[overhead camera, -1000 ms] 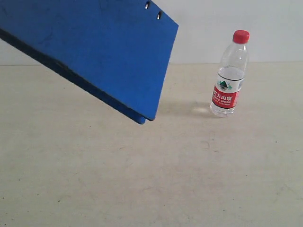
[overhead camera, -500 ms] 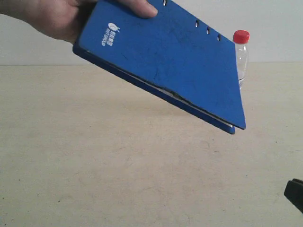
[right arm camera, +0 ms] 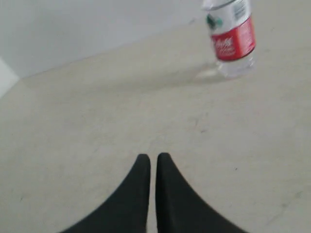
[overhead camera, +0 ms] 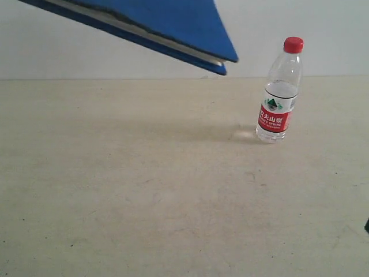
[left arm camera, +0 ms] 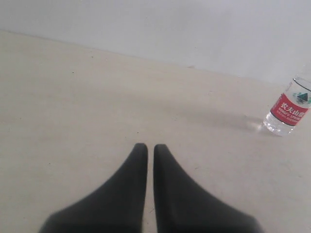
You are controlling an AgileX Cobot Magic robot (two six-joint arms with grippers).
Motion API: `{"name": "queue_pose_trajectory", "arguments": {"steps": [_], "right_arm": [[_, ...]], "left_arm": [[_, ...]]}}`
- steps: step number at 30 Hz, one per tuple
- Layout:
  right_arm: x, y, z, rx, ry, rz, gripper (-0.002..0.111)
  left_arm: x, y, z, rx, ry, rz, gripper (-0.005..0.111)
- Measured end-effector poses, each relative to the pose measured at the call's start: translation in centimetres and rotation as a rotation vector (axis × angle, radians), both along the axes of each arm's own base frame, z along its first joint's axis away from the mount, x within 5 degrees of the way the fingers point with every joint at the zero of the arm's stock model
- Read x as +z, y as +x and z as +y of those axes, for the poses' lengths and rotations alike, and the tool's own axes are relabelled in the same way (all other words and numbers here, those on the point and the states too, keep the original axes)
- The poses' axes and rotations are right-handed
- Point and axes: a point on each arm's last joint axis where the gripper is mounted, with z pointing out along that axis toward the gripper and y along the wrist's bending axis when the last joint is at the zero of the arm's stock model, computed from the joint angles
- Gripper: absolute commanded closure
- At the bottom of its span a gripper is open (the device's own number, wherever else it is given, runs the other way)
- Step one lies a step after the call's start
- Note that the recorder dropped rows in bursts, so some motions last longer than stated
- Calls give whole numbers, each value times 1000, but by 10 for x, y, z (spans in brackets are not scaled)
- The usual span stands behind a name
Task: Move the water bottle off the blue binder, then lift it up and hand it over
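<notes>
Across the exterior view, the blue binder (overhead camera: 179, 17) hangs tilted in the air along the top edge, clear of the worktop (overhead camera: 144, 202), with its lowest corner pointing toward the right. A pale strip of pages shows along its underside, and the frame cuts off its upper part. The water bottle (overhead camera: 279, 92) stands upright on the worktop to the right, below and just past that corner, apart from the binder. Its red cap is on and its red-and-white label faces the camera. A soft shadow lies on the worktop to the bottle's left. A dark sliver at the right edge is too small to identify.

From the left wrist view, the left end effector (left arm camera: 147, 145) has its two dark fingers drawn together with only a thin slit between them, and it holds nothing. It sits over bare worktop. The bottle stands well apart from it, partly cut off by the frame edge.

From the right wrist view, the right end effector (right arm camera: 153, 156) shows the same: fingers pressed nearly together, nothing between them. The bottle stands upright on the worktop well ahead of it, its label visible and its cap out of frame.
</notes>
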Motion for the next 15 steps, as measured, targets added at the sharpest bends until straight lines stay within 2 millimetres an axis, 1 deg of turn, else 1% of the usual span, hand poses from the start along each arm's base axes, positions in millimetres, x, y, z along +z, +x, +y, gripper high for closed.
{"name": "queue_pose_trajectory", "arguments": {"steps": [2, 8, 12, 15], "right_arm": [[2, 2, -6, -104, 10, -24, 108], [2, 4, -12, -236, 10, -33, 108], [2, 5, -20, -372, 0, -30, 108], [-1, 5, -25, -469, -17, 2, 108]], "left_arm": [[0, 0, 0, 0, 0, -2, 102], [0, 0, 0, 0, 0, 0, 102], [0, 0, 0, 0, 0, 0, 102], [0, 0, 0, 0, 0, 0, 102]]}}
